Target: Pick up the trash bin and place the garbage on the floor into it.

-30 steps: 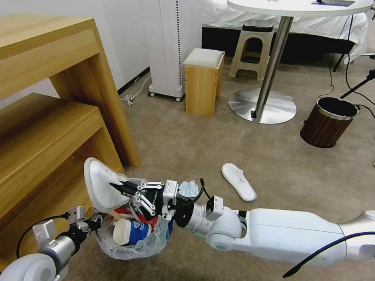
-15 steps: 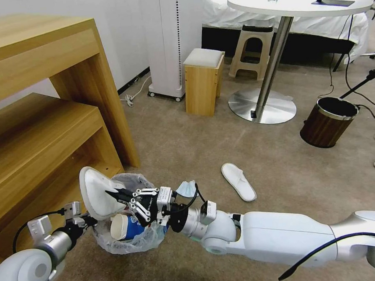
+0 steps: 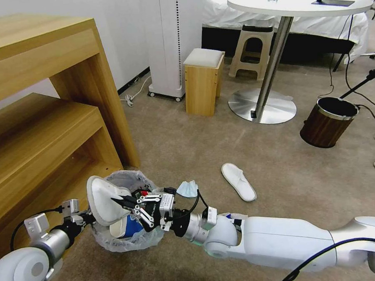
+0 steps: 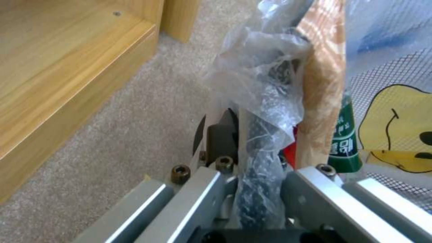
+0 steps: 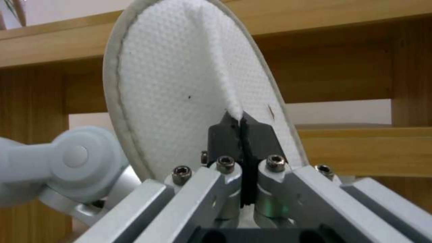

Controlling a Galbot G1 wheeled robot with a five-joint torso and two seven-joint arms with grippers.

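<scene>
While the trash bin (image 3: 130,240) is clamped at its rim by the left gripper (image 3: 83,218), a white slipper (image 3: 104,199) is pinched by the right gripper (image 3: 122,199) — long axis upright, directly above the opening.

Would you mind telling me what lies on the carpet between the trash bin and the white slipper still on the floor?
In the head view, a light-blue mask lies between the trash bin and the slipper on the floor; otherwise bare carpet.

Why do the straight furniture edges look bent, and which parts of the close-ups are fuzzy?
Head view: wide lens bows the light wooden shelf unit. Left wrist view: the crinkly clear plastic bag on the bin's rim looks soft. Right wrist view: white textured slipper sharp, wood behind blurred.
</scene>
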